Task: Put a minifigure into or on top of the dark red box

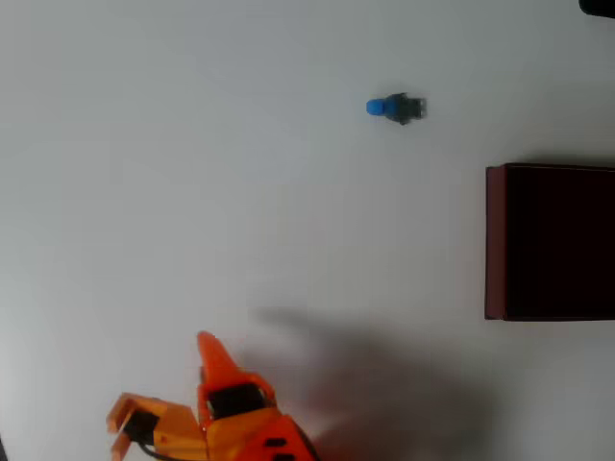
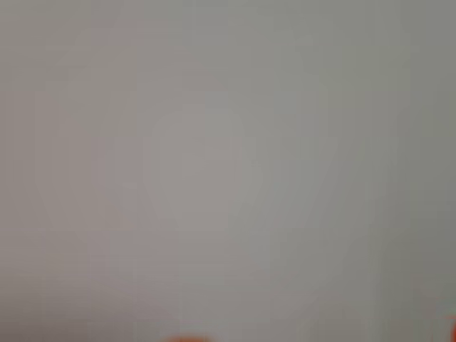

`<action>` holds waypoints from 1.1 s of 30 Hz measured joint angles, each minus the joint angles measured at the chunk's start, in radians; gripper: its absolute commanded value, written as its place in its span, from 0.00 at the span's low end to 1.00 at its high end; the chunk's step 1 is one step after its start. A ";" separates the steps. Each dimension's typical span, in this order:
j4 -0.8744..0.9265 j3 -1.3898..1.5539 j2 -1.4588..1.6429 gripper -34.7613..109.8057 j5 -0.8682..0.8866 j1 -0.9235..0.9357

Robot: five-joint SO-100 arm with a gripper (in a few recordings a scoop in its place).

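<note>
The minifigure point(image 1: 395, 109) lies on its side on the white table in the overhead view, upper middle, its blue head pointing left. The dark red box point(image 1: 495, 240) stands at the right edge, partly cut off, with its black inside facing up. My orange gripper point(image 1: 161, 384) is at the bottom left, far from both, open with nothing between its fingers. One pointed finger point(image 1: 208, 348) reaches up and the other point(image 1: 119, 419) is mostly hidden. The wrist view is a blurred grey surface with thin orange slivers along its bottom edge.
A soft shadow of the arm point(image 1: 384, 384) falls across the white table point(image 1: 192, 173) between the gripper and the box. A dark object point(image 1: 601, 6) pokes in at the top right corner.
</note>
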 measured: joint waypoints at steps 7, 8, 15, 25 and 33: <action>0.023 -0.311 -0.275 0.40 -0.163 0.132; 0.034 -0.371 -0.373 0.40 -0.178 0.153; 0.067 -0.767 -0.994 0.40 -0.296 0.287; 0.089 -1.117 -1.439 0.39 -0.456 0.465; 0.129 -1.404 -1.793 0.39 -0.483 0.554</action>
